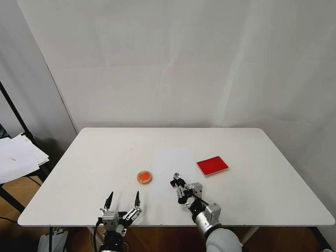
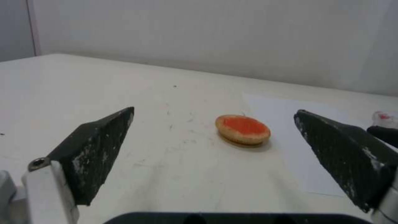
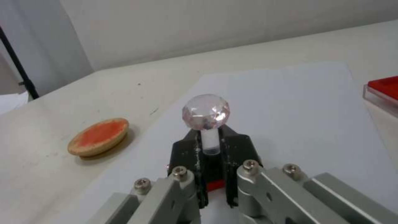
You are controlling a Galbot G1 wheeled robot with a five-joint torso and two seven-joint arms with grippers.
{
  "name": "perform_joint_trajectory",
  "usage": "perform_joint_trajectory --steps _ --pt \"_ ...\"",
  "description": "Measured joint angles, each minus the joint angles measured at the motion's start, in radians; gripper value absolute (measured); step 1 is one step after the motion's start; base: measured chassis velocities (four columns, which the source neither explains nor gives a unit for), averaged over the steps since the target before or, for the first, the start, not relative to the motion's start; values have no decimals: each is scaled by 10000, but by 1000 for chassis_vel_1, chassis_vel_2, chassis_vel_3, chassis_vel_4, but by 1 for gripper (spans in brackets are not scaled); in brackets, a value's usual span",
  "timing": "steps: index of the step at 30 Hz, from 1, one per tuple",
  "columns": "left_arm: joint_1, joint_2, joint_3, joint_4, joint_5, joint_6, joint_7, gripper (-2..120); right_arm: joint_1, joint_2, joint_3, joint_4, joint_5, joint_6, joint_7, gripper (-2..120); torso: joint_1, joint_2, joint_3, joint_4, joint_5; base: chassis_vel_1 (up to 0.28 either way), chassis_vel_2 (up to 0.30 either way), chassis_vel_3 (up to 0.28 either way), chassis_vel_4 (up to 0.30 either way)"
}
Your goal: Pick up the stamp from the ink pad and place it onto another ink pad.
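My right gripper (image 1: pixel 177 184) is shut on the stamp (image 1: pixel 177 176), holding its thin stem below the clear faceted knob (image 3: pixel 206 112). It holds the stamp over a white paper sheet (image 1: pixel 175 162), between the two pads. The red rectangular ink pad (image 1: pixel 212 165) lies to the right of the stamp, and its corner appears in the right wrist view (image 3: pixel 383 88). The small round orange pad (image 1: pixel 144 177) (image 2: pixel 243 129) (image 3: pixel 99 137) lies to the stamp's left. My left gripper (image 1: pixel 123 200) (image 2: pixel 214 111) stands open near the table's front edge, short of the round pad.
The white table (image 1: pixel 105 154) has bare room on the far side and on both flanks. A stack of loose papers (image 1: pixel 17 157) rests on a stand off the table's left side. A white backdrop hangs behind the table.
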Motion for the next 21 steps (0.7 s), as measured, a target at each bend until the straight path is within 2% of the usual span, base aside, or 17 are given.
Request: perform_joint_trajectory --steps 9,15,21 --pt "0 0 0 0 0 0 0 102 -49 -13 -72 37 26 -122 35 7 0 0 0 -1 -1 0 0 0 0" --pt "0 -1 0 0 0 0 0 102 136 316 10 -113 -15 789 -80 7 0 0 3 -2 1 0 0 0 0" --pt "0 1 0 0 0 0 0 102 497 421 229 435 28 1571 -460 7 4 -1 4 0 -2 0 0 0 0"
